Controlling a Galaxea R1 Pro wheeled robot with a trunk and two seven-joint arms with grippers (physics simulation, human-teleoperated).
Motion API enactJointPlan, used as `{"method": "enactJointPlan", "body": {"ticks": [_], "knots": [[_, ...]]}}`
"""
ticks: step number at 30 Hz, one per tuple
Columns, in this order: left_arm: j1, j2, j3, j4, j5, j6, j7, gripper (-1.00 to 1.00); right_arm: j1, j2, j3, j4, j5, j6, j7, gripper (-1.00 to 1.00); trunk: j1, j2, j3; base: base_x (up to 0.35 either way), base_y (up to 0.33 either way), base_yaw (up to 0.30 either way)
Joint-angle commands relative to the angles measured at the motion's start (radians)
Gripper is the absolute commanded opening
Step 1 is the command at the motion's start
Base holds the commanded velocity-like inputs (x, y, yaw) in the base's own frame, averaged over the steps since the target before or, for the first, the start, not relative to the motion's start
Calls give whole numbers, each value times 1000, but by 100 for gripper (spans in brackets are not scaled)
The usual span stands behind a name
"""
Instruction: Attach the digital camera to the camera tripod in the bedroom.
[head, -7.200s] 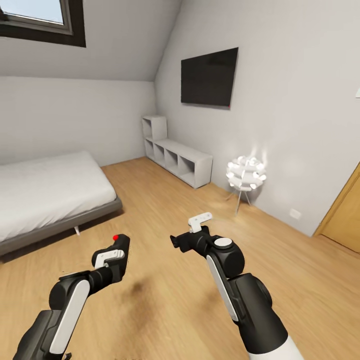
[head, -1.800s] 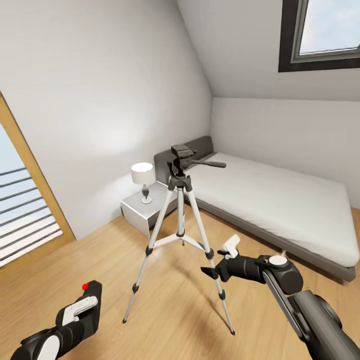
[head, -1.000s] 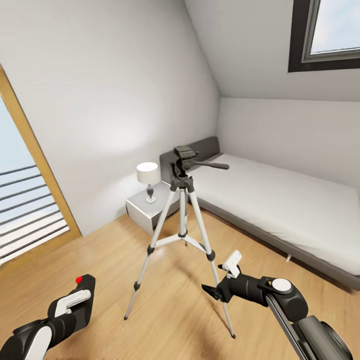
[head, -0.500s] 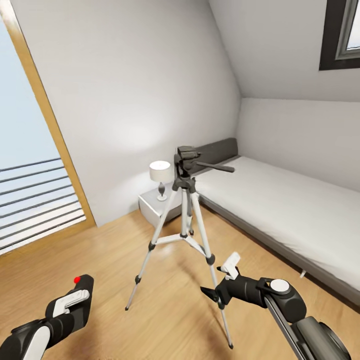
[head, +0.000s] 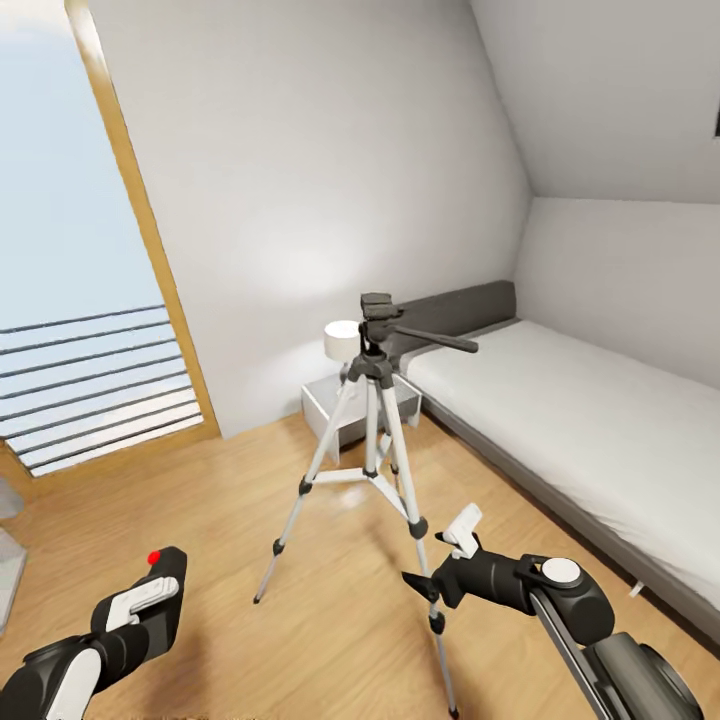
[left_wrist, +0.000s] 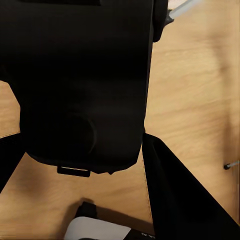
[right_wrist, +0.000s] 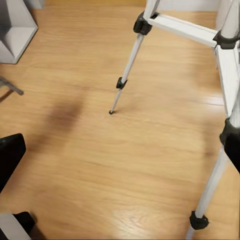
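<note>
The digital camera, rigid, probably light and fragile, sits clamped by its body in the left jaws; the camera tripod stands ahead. The right jaws are apart, empty.

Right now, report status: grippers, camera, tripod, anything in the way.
Left gripper shut on digital camera. Right gripper open, empty. Camera tripod ahead by bed, head bare. Floor between clear.
</note>
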Motion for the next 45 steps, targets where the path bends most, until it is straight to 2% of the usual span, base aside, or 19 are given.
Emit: {"method": "enactJointPlan", "body": {"ticks": [1, 9, 20, 24, 26, 28, 29, 31, 34, 35, 40, 42, 43, 44, 45], "knots": [[-2, 0, 0, -1, 8, 6, 7, -100, -1, -1, -1, -1, 4, 4, 4, 100, 0, -1, -1, 102, -322, 233], [-3, 0, 1, -1, 8, 6, 7, -100, -1, -2, -6, -1, 4, 5, 5, 100, 0, -1, -1, 194, -258, 97], [-10, 2, 2, -3, 9, 21, 7, -100, -10, -12, -10, -3, -2, 16, 10, 100, 0, -1, -1, 62, -44, 9], [-43, 15, 1, -6, 11, 60, 7, -100, -18, -13, -18, -3, -6, 32, 10, 100, 0, -1, -1, 9, -6, 1], [-76, 33, 0, -7, 17, 76, 6, -100, -27, -14, -33, -3, -8, 50, 13, 100, 0, -1, -1, 5, -4, 1], [-111, 59, -1, -8, 40, 78, 2, -100, -42, -13, -50, -3, -10, 71, 26, 100, 0, -1, -1, 3, -2, 1], [-111, 59, -1, -8, 40, 78, 2, -100, -42, -13, -50, -3, -10, 71, 26, 100, 0, -1, -1, 3, -2, 0], [-152, 95, -2, -8, 95, 78, 0, -100, -57, -12, -62, -3, -11, 97, 55, 100, 0, -1, -1, 2, -2, 0], [-216, 170, -5, -6, 236, 78, -3, -100, -78, -10, -73, -3, -11, 143, 104, 100, 0, -1, -1, 1, -1, 0], [-216, 170, -5, -6, 236, 78, -3, -100, -78, -10, -73, -3, -11, 143, 104, 100, 0, -1, -1, 0, 0, 0], [-294, 330, -13, 2, 515, 78, 2, -100, -95, -2, -79, -3, -11, 182, 145, 100, 0, -1, -1, 0, 0, 0], [-316, 378, -15, 4, 603, 78, 5, -100, -97, 0, -78, -3, -11, 187, 152, 100, 0, -1, -1, 0, 0, 0], [-324, 395, -16, 5, 636, 78, 6, -100, -97, 1, -78, -3, -11, 189, 154, 100, 0, -1, -1, 0, 0, 0], [-324, 395, -16, 5, 636, 78, 6, -100, -97, 1, -78, -3, -11, 189, 154, 100, 0, -1, -1, 0, 0, 0], [-330, 409, -16, 5, 663, 78, 7, -100, -98, 2, -77, -3, -10, 190, 156, 100, 0, -1, -1, 0, 0, 0]]}}
